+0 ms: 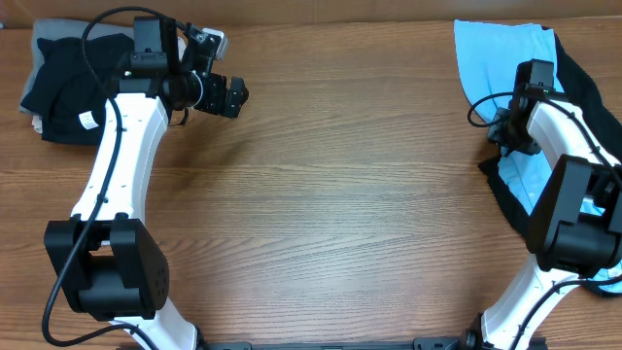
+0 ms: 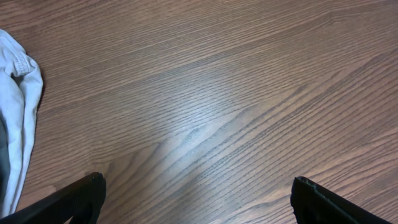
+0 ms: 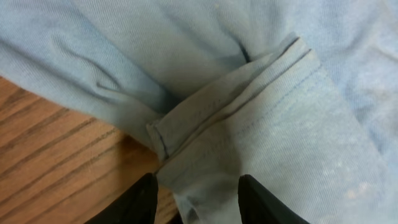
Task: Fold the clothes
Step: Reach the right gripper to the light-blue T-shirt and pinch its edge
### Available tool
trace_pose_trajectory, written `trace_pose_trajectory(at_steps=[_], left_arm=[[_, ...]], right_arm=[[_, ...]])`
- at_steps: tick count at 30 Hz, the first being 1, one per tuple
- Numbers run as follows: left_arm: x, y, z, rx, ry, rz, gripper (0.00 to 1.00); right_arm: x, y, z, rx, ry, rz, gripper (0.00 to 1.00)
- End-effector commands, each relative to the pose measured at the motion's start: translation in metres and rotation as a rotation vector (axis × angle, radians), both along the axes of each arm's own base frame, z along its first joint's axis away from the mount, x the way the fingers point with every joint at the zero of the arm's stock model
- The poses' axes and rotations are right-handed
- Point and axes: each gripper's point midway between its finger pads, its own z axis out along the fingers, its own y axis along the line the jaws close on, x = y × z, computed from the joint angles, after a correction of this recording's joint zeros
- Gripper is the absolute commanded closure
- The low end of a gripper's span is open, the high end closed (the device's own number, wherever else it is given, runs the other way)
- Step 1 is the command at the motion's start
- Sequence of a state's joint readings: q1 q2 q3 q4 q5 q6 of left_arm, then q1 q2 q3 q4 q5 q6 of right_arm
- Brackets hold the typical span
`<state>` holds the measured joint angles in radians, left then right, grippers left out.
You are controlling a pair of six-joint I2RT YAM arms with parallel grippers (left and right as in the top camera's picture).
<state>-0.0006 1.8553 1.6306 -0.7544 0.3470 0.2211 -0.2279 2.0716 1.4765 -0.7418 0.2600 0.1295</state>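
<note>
The sky-blue T-shirt (image 1: 496,58) lies crumpled at the table's far right edge, partly over a black garment. My right gripper (image 1: 507,124) is at its left edge. In the right wrist view the shirt (image 3: 249,62) fills the frame, with a hemmed fold running across it. The right gripper's fingers (image 3: 196,199) stand part open with bunched blue cloth between them. No lettering or red-orange mark shows. My left gripper (image 1: 225,95) is open and empty above bare wood at the far left; in its wrist view the fingers (image 2: 199,199) are wide apart.
A folded pile of black and grey garments (image 1: 58,87) sits at the far left corner; a pale garment's edge (image 2: 18,93) shows in the left wrist view. A large black T-shirt (image 1: 583,78) lies under the blue one. The wooden table (image 1: 340,194) spans the middle.
</note>
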Motion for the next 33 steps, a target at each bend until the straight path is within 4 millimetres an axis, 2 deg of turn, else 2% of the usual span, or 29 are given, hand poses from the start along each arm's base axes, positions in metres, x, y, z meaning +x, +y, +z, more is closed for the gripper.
trace_pose_trajectory(at_steps=[1,4,8,11,14,16,19,24,29,33], left_arm=[[0.004,-0.004,0.016,0.020,-0.051,-0.027,0.03],[0.004,-0.004,0.016,0.020,-0.051,-0.027,0.04],[0.004,-0.004,0.016,0.020,-0.051,-0.027,0.05],[0.005,-0.004,0.016,0.020,-0.052,-0.027,0.06],[0.005,-0.004,0.016,0.021,-0.054,-0.026,0.07],[0.006,-0.004,0.017,0.023,-0.058,-0.025,0.07],[0.007,-0.003,0.018,0.025,-0.066,-0.023,0.08],[0.013,-0.002,0.023,0.009,-0.084,0.003,0.13],[0.020,0.006,0.041,-0.043,-0.101,0.087,0.18],[0.024,0.014,0.062,-0.056,-0.132,0.117,0.19]], right_arm=[[-0.007,-0.002,-0.013,-0.005,0.022,-0.003,0.55],[-0.009,-0.002,-0.017,-0.004,0.023,-0.004,0.57],[-0.006,-0.003,-0.017,-0.007,0.012,-0.005,0.66],[-0.004,-0.003,-0.016,-0.009,0.002,-0.005,0.82],[-0.002,-0.007,-0.011,-0.018,-0.003,-0.011,0.87],[0.000,-0.008,-0.006,-0.018,-0.004,-0.012,0.96],[0.001,-0.008,0.008,-0.018,-0.009,-0.012,0.96],[0.003,-0.002,0.048,0.004,-0.054,-0.002,0.96],[0.002,0.016,0.109,0.078,-0.146,0.034,0.96],[-0.007,0.034,0.157,0.133,-0.199,0.070,0.96]])
